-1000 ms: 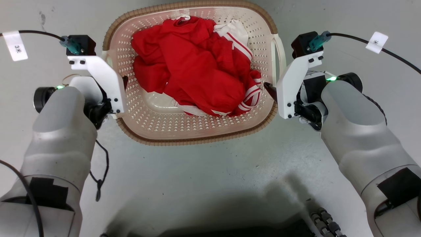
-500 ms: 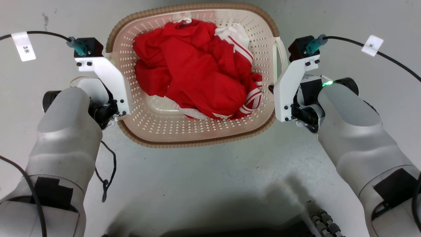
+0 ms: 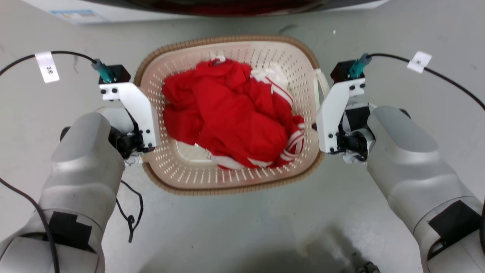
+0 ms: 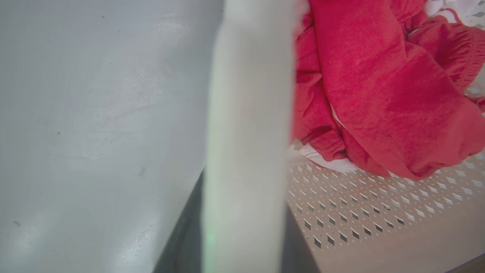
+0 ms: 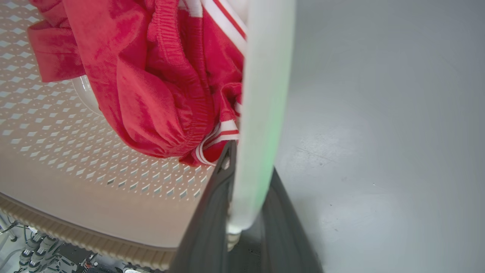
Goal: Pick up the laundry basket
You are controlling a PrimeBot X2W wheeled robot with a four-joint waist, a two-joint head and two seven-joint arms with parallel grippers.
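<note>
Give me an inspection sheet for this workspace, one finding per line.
Surface: grey floor, lightly scuffed.
Job's things: laundry basket, upright, between both arms.
Clutter: red clothes with white stripes, heaped inside the basket.
Grippers: left gripper closed on the left handle; right gripper closed on the right handle.
Cables: left wrist cable and right wrist cable, both black and tagged; loose black cord beside the left arm.
Surroundings: white appliance edge beyond the basket.

The right hand has its two dark fingers close against either side of the laundry basket's white handle. A red garment with white stripes lies bunched inside on the perforated cream wall, clear of the handle; grey floor lies beyond
</note>
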